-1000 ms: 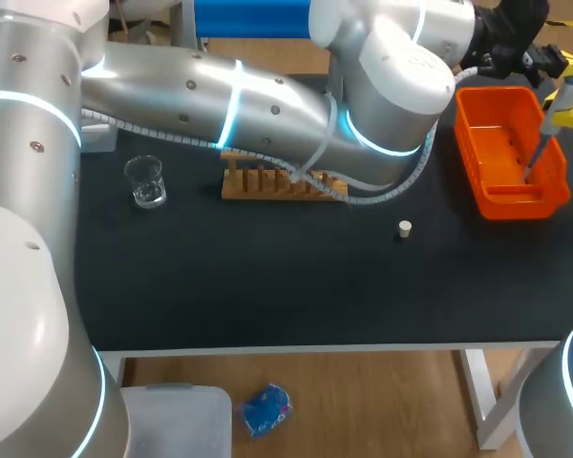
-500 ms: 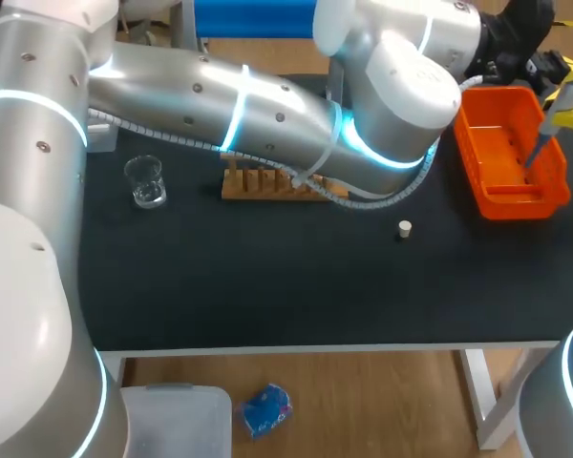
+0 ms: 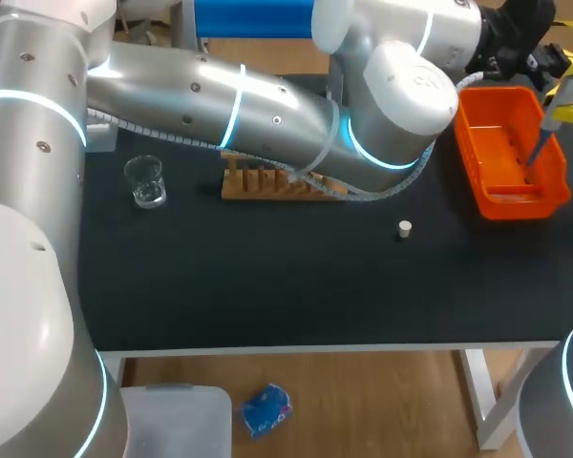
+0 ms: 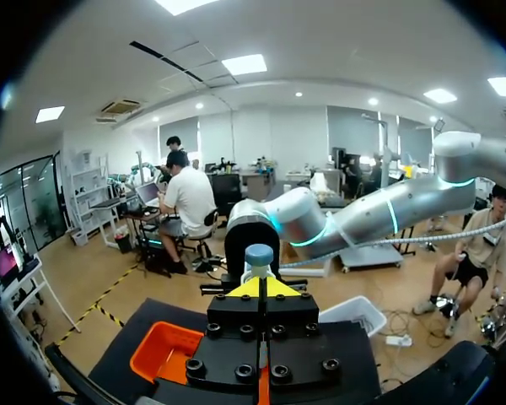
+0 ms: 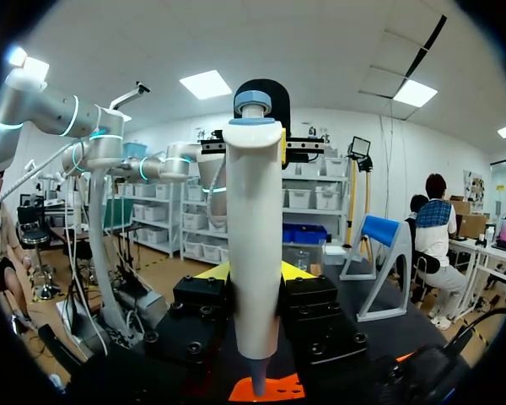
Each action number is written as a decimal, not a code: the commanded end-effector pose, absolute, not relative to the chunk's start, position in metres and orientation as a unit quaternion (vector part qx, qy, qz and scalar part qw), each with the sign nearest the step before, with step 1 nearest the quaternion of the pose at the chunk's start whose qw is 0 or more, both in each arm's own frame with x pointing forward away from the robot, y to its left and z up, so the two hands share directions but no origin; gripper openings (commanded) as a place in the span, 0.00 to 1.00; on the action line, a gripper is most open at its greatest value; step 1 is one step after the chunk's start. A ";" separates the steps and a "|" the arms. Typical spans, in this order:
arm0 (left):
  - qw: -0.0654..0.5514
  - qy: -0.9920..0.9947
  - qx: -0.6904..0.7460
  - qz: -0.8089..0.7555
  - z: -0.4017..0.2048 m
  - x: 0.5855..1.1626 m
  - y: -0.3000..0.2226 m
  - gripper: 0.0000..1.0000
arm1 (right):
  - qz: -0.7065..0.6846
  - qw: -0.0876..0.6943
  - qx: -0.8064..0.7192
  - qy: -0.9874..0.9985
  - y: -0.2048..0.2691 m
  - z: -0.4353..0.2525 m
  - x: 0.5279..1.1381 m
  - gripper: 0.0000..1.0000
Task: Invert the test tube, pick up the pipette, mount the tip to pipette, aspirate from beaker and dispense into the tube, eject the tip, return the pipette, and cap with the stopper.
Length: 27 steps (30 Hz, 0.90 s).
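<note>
Over the orange bin (image 3: 501,143), pipette (image 5: 255,219) held fast

At the far right end of the table (image 3: 267,286), grips the pipette upright in the right gripper (image 5: 253,274), yellow tips pressing its white body from two sides. Points the thin lower end down into the bin, close to the inner wall; cannot tell whether touching.

Has the left arm (image 3: 220,105) lying across from the left side, passing over the wooden rack (image 3: 253,186) and hiding part of it. Shows the left gripper (image 4: 261,288) with fingers drawn together, yellow tips meeting along a thin seam, nothing seen between them. Puts the pipette's blue-grey top just ahead of those tips; contact not clear.

Has the glass beaker (image 3: 145,181) standing upright near the table's left end, apart from the rack. Has the small pale stopper (image 3: 405,228) alone on the black surface, between the rack and the bin, nearer the front edge than either.
</note>
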<state>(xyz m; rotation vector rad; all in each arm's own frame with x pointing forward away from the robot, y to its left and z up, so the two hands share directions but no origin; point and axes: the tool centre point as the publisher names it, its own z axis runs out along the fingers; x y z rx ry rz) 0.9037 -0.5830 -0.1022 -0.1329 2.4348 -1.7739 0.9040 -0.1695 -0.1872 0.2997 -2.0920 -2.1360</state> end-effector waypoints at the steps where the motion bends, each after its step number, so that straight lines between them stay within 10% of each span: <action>1: 0.066 0.772 -0.039 -0.631 -0.100 0.904 -0.576 0.00 | -0.708 0.070 0.101 -0.696 -0.171 -0.184 0.905 0.00; 6: 0.066 0.779 -0.037 -0.623 -0.086 0.905 -0.573 0.07 | -0.708 0.070 0.101 -0.696 -0.171 -0.184 0.905 0.00; 8: 0.069 0.781 -0.036 -0.620 -0.082 0.906 -0.571 0.80 | -0.708 0.070 0.101 -0.696 -0.171 -0.184 0.905 0.00; 9: 0.070 0.781 -0.037 -0.619 -0.080 0.906 -0.569 1.00 | -0.708 0.070 0.101 -0.696 -0.171 -0.184 0.905 0.00; 27: 0.061 0.775 -0.058 -0.626 -0.100 0.898 -0.553 1.00 | -0.708 0.070 0.101 -0.696 -0.171 -0.184 0.905 0.00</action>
